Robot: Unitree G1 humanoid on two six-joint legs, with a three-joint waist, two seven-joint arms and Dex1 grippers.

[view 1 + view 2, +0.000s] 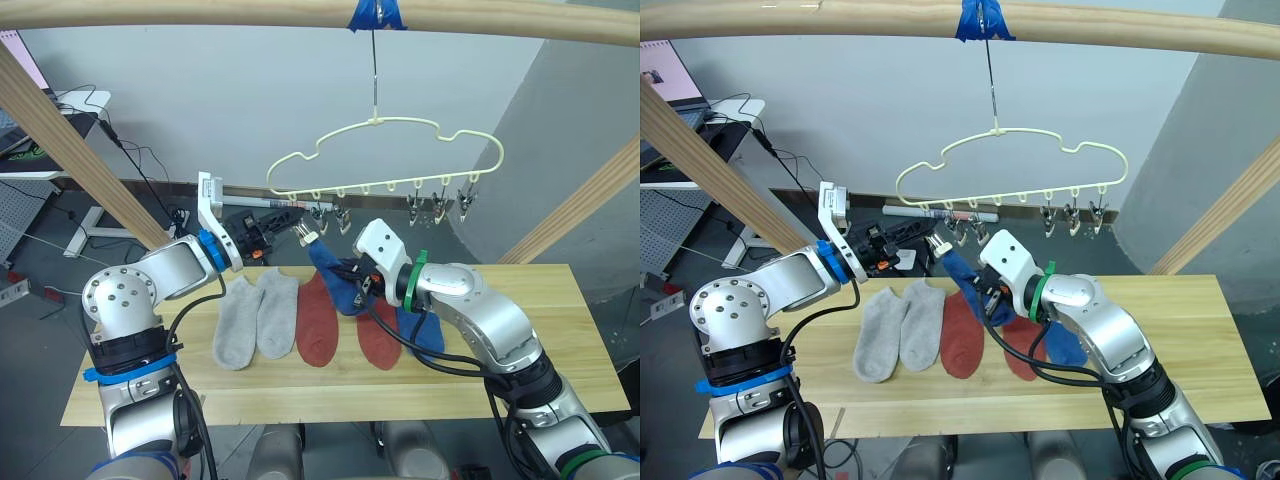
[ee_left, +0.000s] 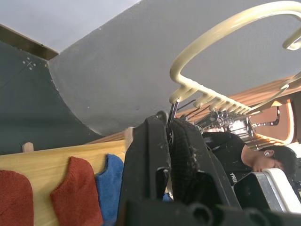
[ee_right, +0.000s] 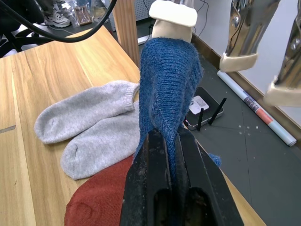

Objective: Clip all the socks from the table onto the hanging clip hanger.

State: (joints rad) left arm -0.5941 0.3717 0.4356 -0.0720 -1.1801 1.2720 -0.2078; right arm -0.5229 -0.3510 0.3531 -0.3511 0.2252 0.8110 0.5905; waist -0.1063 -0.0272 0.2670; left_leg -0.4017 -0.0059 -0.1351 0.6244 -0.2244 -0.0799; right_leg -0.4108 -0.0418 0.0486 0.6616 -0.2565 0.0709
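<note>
The pale yellow clip hanger (image 1: 385,150) hangs by its hook from a beam above the table (image 1: 560,330). My left gripper (image 1: 296,226) is shut on the hanger's leftmost clip (image 1: 307,237), whose metal sits between the fingers (image 2: 188,141). My right gripper (image 1: 352,285) is shut on a blue sock (image 3: 167,80) and holds it upright above the table. The sock's top end meets that clip's cream pads (image 3: 171,16). Two grey socks (image 1: 255,318), two rust red socks (image 1: 318,320) and another blue sock (image 1: 422,330) lie in a row on the table.
The hanger's hook hangs from a thick wooden beam with blue tape (image 1: 376,14). Slanted wooden posts (image 1: 70,140) stand on both sides. More clips (image 1: 440,205) hang toward the hanger's right end. A person (image 2: 263,155) sits beyond the table. Bare planks lie right of the socks.
</note>
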